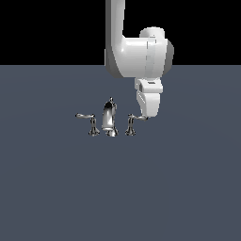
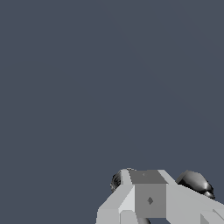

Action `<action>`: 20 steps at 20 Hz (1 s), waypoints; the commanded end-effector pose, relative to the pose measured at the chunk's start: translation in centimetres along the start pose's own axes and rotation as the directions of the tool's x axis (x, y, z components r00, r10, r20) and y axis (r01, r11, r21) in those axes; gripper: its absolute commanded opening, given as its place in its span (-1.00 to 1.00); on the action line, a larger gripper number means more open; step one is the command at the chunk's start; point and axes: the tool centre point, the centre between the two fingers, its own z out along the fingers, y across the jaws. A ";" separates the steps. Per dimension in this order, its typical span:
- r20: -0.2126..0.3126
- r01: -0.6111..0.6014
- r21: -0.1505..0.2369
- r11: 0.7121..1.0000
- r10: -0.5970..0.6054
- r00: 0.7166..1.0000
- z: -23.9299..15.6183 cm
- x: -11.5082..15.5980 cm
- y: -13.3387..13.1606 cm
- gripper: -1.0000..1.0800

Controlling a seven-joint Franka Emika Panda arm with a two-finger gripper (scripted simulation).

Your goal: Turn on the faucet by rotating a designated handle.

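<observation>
Our gripper (image 1: 147,116) hangs at the outer tip of the handle (image 1: 133,118); we cannot tell whether its jaws are parted or closed. We judge it could slip off that slim curved chrome lever mid-turn. The faucet (image 1: 109,120) stands just beyond, shiny and small.

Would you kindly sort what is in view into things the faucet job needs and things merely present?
Needed for the job:
- the faucet
- the handle, lever on the exterior view's right
- the claw, at that lever's tip

Merely present:
- the opposite lever
- the grey surface
</observation>
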 end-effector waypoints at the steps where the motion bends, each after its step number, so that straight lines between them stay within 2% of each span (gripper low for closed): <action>1: 0.001 -0.002 -0.009 1.000 0.002 1.000 0.0 -0.2 1.1 -1.00; 12: -0.001 -0.010 -0.015 1.000 0.010 1.000 -0.1 -0.8 4.6 -1.00; 14: -0.003 -0.016 -0.012 1.000 0.016 1.000 -0.1 -0.2 4.2 -1.00; 20: -0.002 -0.013 -0.014 1.000 0.013 1.000 -0.1 -2.8 5.4 -1.00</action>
